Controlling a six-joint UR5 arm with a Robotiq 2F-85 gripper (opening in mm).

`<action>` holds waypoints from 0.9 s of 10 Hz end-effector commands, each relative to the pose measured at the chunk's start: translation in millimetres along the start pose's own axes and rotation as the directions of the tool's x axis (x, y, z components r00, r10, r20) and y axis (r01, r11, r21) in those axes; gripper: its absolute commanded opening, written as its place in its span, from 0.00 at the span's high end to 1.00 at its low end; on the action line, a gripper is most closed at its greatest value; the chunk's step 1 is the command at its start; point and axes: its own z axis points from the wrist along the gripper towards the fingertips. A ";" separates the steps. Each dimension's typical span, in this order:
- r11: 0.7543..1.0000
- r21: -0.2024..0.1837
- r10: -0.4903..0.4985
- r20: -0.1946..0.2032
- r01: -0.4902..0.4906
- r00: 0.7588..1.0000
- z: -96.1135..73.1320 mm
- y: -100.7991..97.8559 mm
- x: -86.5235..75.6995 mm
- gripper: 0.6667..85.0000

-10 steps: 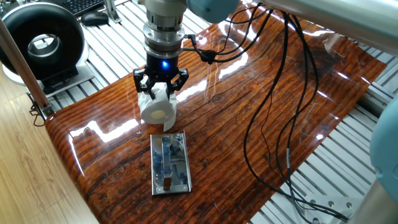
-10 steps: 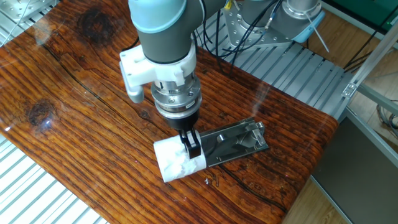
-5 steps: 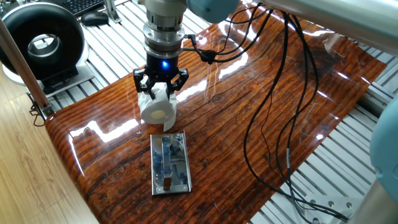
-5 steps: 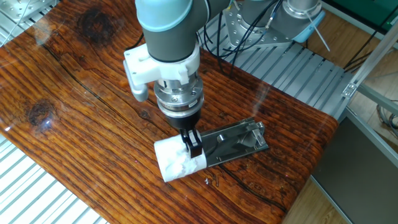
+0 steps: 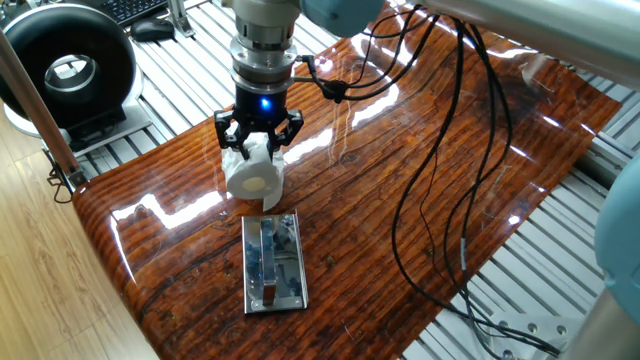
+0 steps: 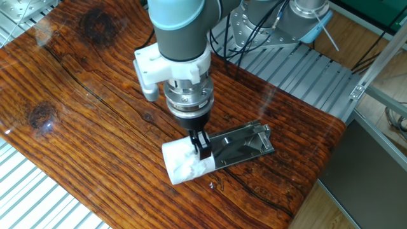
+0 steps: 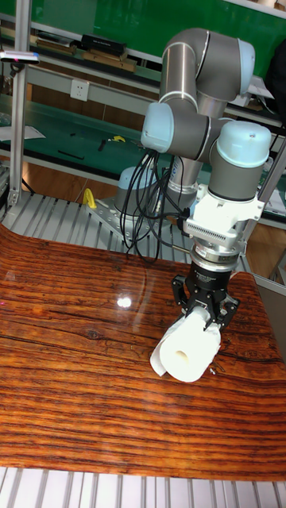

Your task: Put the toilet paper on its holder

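One counter [image 5: 420,200] fills the scene, glossy striped dark wood, with ribbed metal decking around its edges. One arm [image 7: 199,95] comes down over it, grey joints with pale blue caps, a bundle of black cables [image 5: 440,150] trailing from it across the wood. Off the counter's corner sits one large black-and-white ring-shaped device [image 5: 65,70], well apart from the action. And here's the hand [image 5: 259,150], blue light glowing on its wrist, black fingers [image 7: 226,311] clenched on either side of the one toilet paper [image 5: 255,176] roll! The roll lies on its side, its cored end facing the holder, a loose flap of tissue hanging beneath it; whether it touches the wood or is just clear, I cannot tell. One holder [image 6: 245,145], shiny chrome plate with a raised bar down the middle, lies flat on the counter just beside the roll, its near end right at the roll's face.
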 end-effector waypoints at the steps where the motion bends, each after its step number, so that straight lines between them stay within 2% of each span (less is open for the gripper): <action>1: 1.000 -0.010 0.000 -0.007 0.000 1.000 -0.6 -2.6 8.7 1.00; 9: 1.000 -0.029 -0.005 -0.020 0.004 1.000 2.1 -3.7 30.0 1.00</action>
